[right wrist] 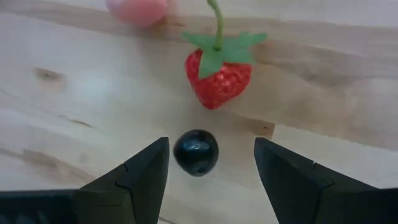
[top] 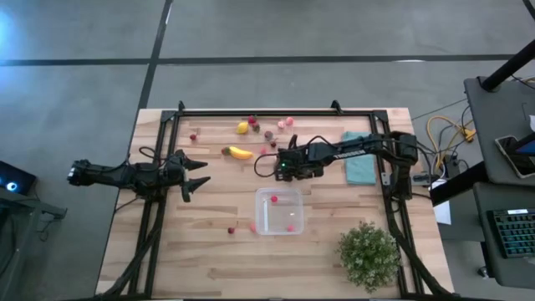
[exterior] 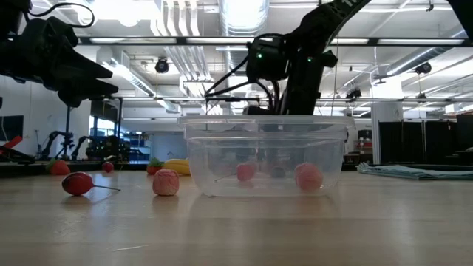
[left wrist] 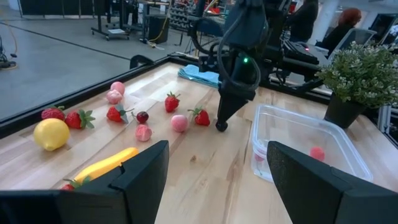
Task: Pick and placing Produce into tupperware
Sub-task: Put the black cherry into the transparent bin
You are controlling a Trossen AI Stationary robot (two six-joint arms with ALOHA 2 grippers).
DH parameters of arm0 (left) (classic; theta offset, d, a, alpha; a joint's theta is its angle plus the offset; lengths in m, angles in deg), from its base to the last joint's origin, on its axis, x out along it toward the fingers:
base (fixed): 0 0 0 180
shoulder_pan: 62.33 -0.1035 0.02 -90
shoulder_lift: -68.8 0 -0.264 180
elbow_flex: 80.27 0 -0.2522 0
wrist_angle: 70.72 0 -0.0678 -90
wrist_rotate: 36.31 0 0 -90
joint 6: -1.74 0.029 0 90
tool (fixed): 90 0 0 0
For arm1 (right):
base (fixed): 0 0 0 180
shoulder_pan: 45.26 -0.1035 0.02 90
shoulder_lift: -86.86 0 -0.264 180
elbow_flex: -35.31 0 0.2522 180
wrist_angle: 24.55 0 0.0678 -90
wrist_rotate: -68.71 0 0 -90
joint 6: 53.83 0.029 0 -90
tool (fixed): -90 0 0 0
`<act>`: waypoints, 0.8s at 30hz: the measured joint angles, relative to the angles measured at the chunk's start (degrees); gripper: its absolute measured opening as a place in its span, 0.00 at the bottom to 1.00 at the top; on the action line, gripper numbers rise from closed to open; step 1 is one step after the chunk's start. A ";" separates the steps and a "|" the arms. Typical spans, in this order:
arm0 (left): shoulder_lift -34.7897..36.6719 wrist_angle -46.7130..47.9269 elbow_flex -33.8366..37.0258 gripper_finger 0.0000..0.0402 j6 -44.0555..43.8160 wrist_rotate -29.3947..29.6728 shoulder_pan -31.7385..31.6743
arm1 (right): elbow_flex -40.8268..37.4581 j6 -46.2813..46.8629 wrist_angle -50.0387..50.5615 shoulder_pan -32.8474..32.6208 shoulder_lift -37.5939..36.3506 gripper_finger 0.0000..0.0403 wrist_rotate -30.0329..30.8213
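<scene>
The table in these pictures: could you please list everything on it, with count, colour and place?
tupperware: one, clear, centre, holding pink pieces.
banana: one, yellow, far side.
lemon: one, yellow, near the far edge.
strawberry: several, red, one just beyond the right pincer.
dark berry: one, between the right pincer's fingers, on the wood.
cloth: one, teal, right side.
plant: one, green, near right corner.
right pincer: open, low over the dark berry.
left pincer: open, waiting at left.
</scene>
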 joint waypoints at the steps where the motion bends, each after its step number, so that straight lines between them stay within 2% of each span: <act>1: 0.03 0.01 0.00 0.64 0.00 0.01 0.00 | -0.07 -0.06 0.07 0.03 0.08 0.57 -0.26; 16: -0.32 -0.07 -0.02 0.64 0.00 -0.02 0.00 | 3.65 -3.23 0.56 -0.06 4.10 0.56 -2.06; 24: -0.31 -0.05 -0.01 0.64 0.00 0.01 0.00 | 4.25 -4.54 2.78 -0.08 4.43 0.48 -2.89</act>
